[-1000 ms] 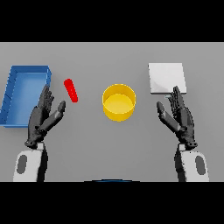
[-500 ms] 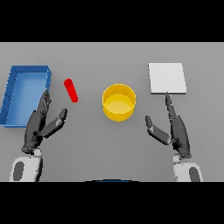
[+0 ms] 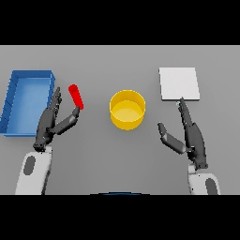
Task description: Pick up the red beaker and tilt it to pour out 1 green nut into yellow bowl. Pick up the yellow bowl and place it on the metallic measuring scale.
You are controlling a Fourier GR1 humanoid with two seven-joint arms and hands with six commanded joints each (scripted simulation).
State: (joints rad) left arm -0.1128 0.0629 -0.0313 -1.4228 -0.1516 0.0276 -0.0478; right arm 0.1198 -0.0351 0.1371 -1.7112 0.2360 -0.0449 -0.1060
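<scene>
A slim red beaker (image 3: 76, 96) stands upright on the grey table, left of centre. My left hand (image 3: 50, 122) is open just below and left of it, the thumb tip close to the beaker's lower end and the fingers straight alongside. The yellow bowl (image 3: 127, 109) stands at the table's middle; I see nothing inside it. A flat pale metallic scale (image 3: 178, 83) lies at the back right. My right hand (image 3: 190, 133) is open in front of the scale, fingers straight toward it and thumb spread toward the bowl.
A blue open bin (image 3: 27, 101) stands at the far left, just beyond my left hand.
My left hand has moved up and right toward the red beaker. My right hand has pulled back and turned edge-on, with the thumb spread toward the bowl.
</scene>
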